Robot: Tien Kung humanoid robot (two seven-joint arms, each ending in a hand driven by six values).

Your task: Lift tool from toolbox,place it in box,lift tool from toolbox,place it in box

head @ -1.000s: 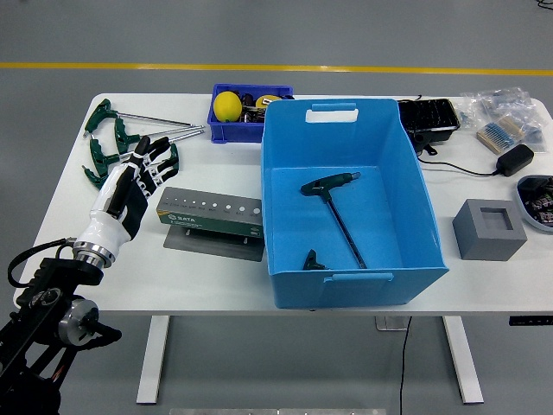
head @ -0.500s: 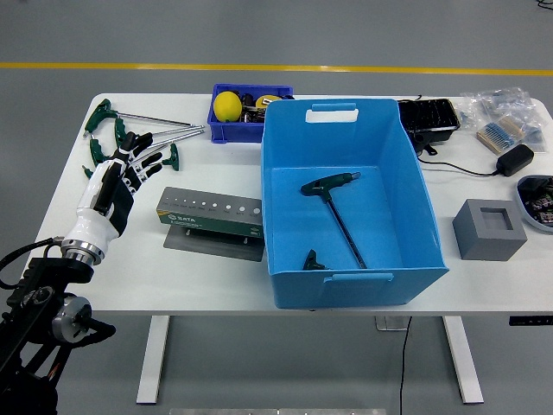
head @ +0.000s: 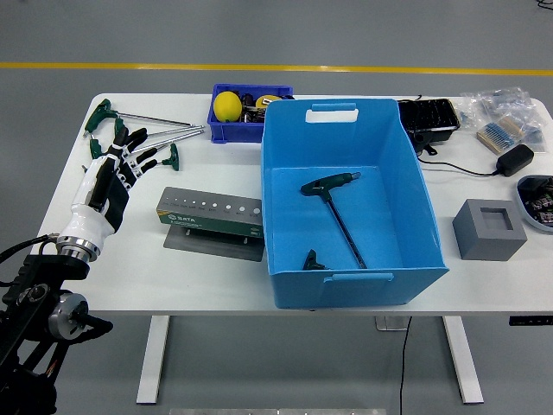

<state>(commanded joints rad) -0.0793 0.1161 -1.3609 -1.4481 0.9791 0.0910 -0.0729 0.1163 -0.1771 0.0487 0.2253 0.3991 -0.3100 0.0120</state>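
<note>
**My left hand spread over the T-handle wrenches at the bench's left end**

My left hand [head: 111,173] reaches in from the lower left, fingers [head: 138,137] spread wide and holding nothing. The fingertips lie over the green-handled T-handle wrenches [head: 138,130] that sit on the white bench [head: 216,268] near its far left corner; whether they touch a handle I cannot tell. The wrenches' steel shafts point right, toward the small dark blue bin [head: 226,126].

Just right of my hand stands the grey-green tool holder [head: 210,213] on its flat grey plate, a row of small holes along its top. It lies just beside the left wall of the large blue box [head: 285,251].

Inside that box, on the floor, one T-handle wrench [head: 333,207] rests at a slant, handle toward the far side. A second dark handle [head: 312,259] shows near the box's front wall.

The small dark blue bin, behind the box's left corner, holds a yellow ball [head: 227,105]. At the right end of the bench sit a grey block [head: 488,229] with a square recess, a black tray [head: 428,118] and a black power adapter [head: 517,158].
</note>
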